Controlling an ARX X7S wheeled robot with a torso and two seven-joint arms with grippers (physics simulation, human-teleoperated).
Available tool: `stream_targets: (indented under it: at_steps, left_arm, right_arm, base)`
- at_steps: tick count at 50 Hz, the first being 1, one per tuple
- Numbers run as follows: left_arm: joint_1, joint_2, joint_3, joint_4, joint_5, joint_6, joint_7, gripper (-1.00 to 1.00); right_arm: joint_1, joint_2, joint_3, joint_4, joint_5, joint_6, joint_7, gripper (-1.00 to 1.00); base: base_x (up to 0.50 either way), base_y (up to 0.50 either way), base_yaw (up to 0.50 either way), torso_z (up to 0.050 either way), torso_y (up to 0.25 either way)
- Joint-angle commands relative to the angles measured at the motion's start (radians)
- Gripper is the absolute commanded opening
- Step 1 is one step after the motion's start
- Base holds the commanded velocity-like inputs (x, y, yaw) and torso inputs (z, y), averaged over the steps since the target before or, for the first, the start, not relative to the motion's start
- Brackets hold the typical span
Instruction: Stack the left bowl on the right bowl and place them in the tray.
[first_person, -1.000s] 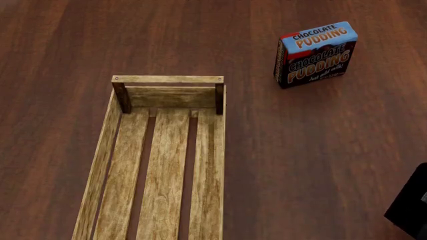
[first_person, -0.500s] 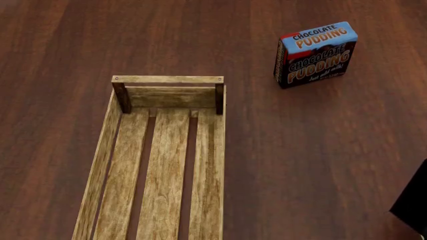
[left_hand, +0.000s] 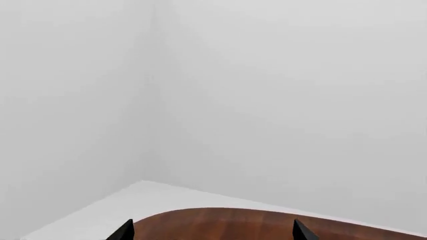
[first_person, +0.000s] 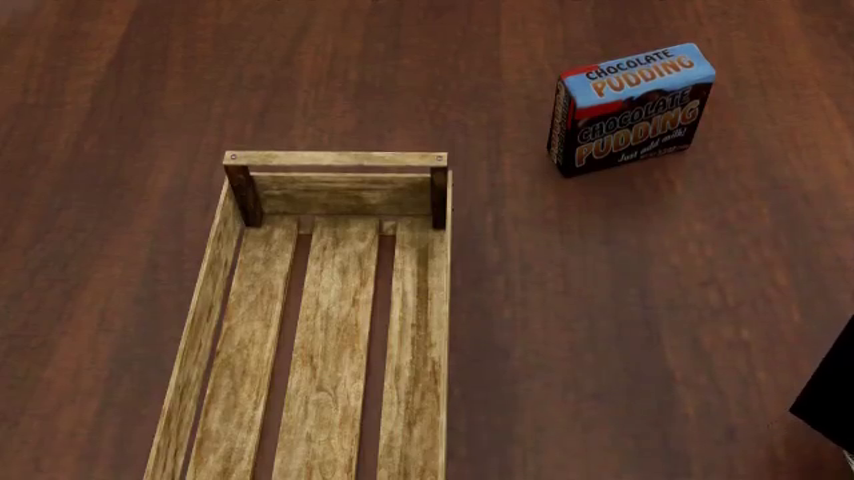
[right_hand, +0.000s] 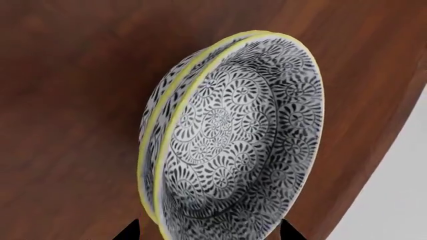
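Two black-and-white patterned bowls with yellow rims are stacked, the upper bowl (right_hand: 247, 135) nested in the lower bowl (right_hand: 150, 130), on the dark wood table near its edge. They show only in the right wrist view. My right gripper (right_hand: 208, 231) is open, its black fingertips (right_hand: 130, 231) flanking the near edge of the stack. The tray (first_person: 334, 160), a long light-brown slatted crate, lies empty at the lower left of the head view. My left gripper (left_hand: 211, 231) is open and empty, over the table's rounded edge, facing grey walls.
A chocolate pudding box (first_person: 630, 108) stands upright to the tray's far right. A black part of my right arm (first_person: 834, 400) shows at the head view's lower right edge. The table's edge (right_hand: 373, 165) runs just beside the bowls.
The black part of my right arm has slid slightly up and right, further out of the head view. The tray and pudding box have not moved.
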Motion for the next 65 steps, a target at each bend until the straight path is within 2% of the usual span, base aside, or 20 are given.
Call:
stream_targets:
  at_steps: [1,21,39,60,61,65]
  left_arm:
    - [0.028,-0.001,-0.013,0.000,0.019,0.018,0.000,1.00]
    - [-0.046,-0.014,0.039,0.000,-0.010,0.005,0.000,1.00]
    - [-0.079,0.058,0.017,0.000,-0.064,-0.093,0.000,1.00]
    - [-0.084,0.085,-0.007,0.000,-0.090,-0.139,0.000,1.00]
    - [-0.080,0.084,-0.009,0.000,-0.088,-0.138,0.000,1.00]
    - [-0.067,0.079,-0.009,0.000,-0.077,-0.126,0.000,1.00]
  right_arm:
    - [0.035,0.000,-0.003,-0.038,-0.002,0.022,-0.020,1.00]
    - [-0.149,-0.100,0.029,0.138,0.005,-0.096,-0.024,1.00]
    - [-0.290,-0.118,0.044,0.248,0.027,-0.162,-0.011,1.00]
    - [-0.367,-0.154,0.053,0.341,0.034,-0.184,-0.011,1.00]
    - [-0.366,-0.151,0.052,0.336,0.037,-0.178,-0.008,-1.00]
    - [-0.350,-0.133,0.050,0.309,0.039,-0.157,0.016,-1.00]
  base:
    - [0.00,0.00,0.00,0.000,0.000]
    - [0.00,0.00,0.00,0.000,0.000]
    - [0.00,0.00,0.00,0.000,0.000]
    - [0.00,0.00,0.00,0.000,0.000]
    - [0.00,0.00,0.00,0.000,0.000]
    - [0.00,0.00,0.00,0.000,0.000]
